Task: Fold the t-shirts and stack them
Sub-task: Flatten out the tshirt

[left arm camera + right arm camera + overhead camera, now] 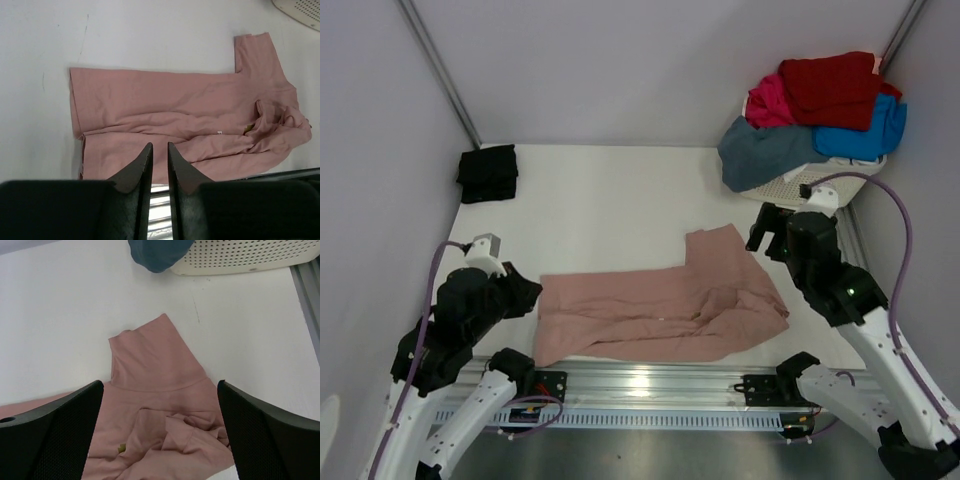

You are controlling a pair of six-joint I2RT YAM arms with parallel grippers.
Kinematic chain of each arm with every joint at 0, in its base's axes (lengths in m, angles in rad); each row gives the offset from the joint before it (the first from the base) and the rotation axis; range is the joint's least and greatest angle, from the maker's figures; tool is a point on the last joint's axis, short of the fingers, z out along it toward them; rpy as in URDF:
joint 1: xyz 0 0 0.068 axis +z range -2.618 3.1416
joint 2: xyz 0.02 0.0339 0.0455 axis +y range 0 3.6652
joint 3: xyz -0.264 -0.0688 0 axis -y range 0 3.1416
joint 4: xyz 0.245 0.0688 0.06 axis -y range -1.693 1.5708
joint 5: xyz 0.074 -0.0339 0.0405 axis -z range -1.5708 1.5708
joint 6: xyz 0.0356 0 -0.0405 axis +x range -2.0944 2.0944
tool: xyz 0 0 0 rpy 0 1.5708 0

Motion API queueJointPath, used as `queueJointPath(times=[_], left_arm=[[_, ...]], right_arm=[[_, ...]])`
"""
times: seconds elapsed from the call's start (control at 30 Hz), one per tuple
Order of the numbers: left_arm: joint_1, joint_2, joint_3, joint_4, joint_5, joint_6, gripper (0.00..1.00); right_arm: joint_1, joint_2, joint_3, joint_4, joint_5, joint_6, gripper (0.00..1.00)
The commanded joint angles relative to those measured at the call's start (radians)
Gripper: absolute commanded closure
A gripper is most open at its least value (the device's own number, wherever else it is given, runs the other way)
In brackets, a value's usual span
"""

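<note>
One pink shirt lies between the two grippers.
Left gripper is open a crack, right gripper wide open, both empty. One black shirt; four shirts in the basket.

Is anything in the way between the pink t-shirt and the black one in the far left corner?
Nothing visible: only bare table lies between the pink t-shirt and the black t-shirt. The laundry basket stands far right.

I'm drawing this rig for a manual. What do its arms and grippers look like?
Left arm and right arm: white lower links, black upper ones, lilac cables. A green light glows on the right. Fingers are black wedges, dimpled on the right gripper.
</note>
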Motion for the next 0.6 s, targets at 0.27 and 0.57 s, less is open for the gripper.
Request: queueJointPath(times=[0.27,0.57], left_arm=[[0.004,0.002,-0.058,0.027,0.153,-0.057,0.77],[0.004,0.033,-0.101,0.031,0.189,-0.071,0.72]], right_arm=[[-0.006,0.209,-0.109,0.149,-0.031,0.053,0.11],[-0.006,0.322,-0.204,0.271,-0.111,0.110,0.20]])
